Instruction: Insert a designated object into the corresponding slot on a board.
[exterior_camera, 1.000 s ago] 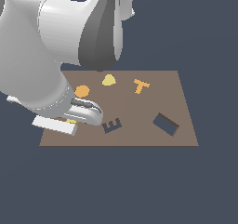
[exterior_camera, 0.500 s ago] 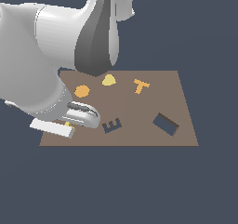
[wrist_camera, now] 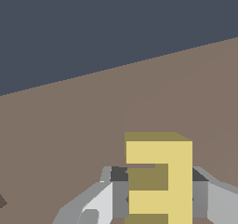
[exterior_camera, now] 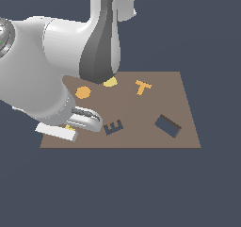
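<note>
The yellow E block [wrist_camera: 158, 181] sits between my two fingers in the wrist view, and their pads touch its sides. In the exterior view only a sliver of it [exterior_camera: 70, 126] shows, at the near corner of the brown board [exterior_camera: 141, 108] on the exterior view's left. My gripper [exterior_camera: 71, 126] is shut on it, low over the board; I cannot tell whether the block is lifted. The dark navy E-shaped slot [exterior_camera: 113, 126] lies a short way toward the exterior view's right of the gripper, uncovered.
An orange disc [exterior_camera: 83, 93], a yellow piece [exterior_camera: 110, 82] partly behind the arm, and an orange T [exterior_camera: 143, 86] lie along the board's far side. A larger dark rectangular recess [exterior_camera: 168, 125] is on the exterior view's right. The arm's bulky links hang over the board's left.
The gripper has sunk slightly toward the board's near edge over the yellow E. The upper arm links have shifted. The other pieces have not moved.
</note>
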Motion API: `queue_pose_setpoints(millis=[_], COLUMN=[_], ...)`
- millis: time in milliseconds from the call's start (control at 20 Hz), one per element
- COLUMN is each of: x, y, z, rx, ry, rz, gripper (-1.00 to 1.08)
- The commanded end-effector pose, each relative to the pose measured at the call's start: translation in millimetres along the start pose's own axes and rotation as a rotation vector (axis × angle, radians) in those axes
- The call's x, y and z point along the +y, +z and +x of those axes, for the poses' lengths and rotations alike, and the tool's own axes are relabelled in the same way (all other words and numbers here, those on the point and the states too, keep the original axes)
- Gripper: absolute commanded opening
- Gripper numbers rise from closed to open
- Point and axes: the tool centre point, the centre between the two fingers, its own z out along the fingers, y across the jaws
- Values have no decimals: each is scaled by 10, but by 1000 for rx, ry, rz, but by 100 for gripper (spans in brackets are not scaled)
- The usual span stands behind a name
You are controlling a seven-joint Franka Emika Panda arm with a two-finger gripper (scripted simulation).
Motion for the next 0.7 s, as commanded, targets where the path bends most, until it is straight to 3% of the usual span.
queue_pose_setpoints(millis=[0, 650], x=[-2, -1], y=[0, -31], z=[4, 4], rx=[1, 0], ry=[0, -1], rz=[0, 0], gripper=[-100, -100])
